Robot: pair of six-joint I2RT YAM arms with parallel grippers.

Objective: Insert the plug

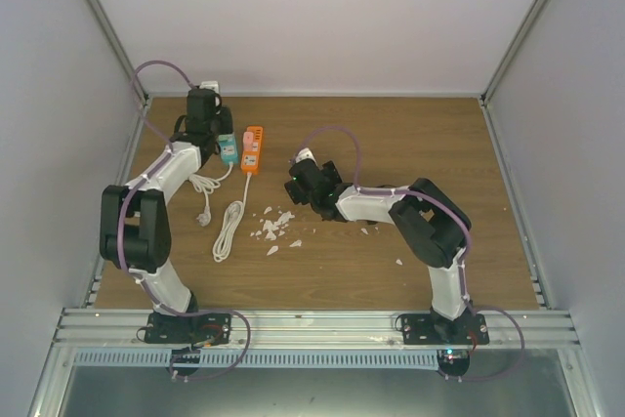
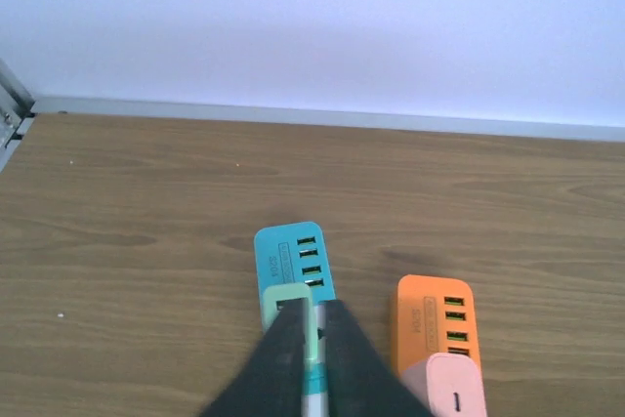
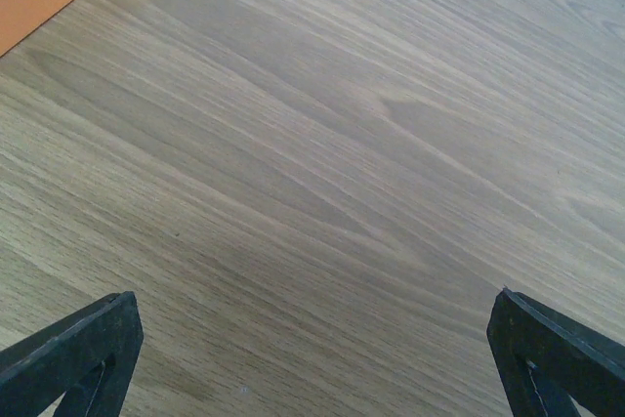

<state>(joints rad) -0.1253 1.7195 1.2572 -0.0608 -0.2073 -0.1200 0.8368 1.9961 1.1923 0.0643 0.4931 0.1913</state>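
Has left gripper [image 2: 314,317] clenched to a slit over teal power strip [image 2: 293,256], right gripper [image 3: 312,298] spread wide above table [image 3: 322,144]. Has plug [image 1: 205,219] lying loose on table beside left arm [image 1: 161,178].

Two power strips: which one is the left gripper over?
The teal strip, with the green plug; the left gripper sits right over it. The orange strip, with the pink plug, lies beside it.
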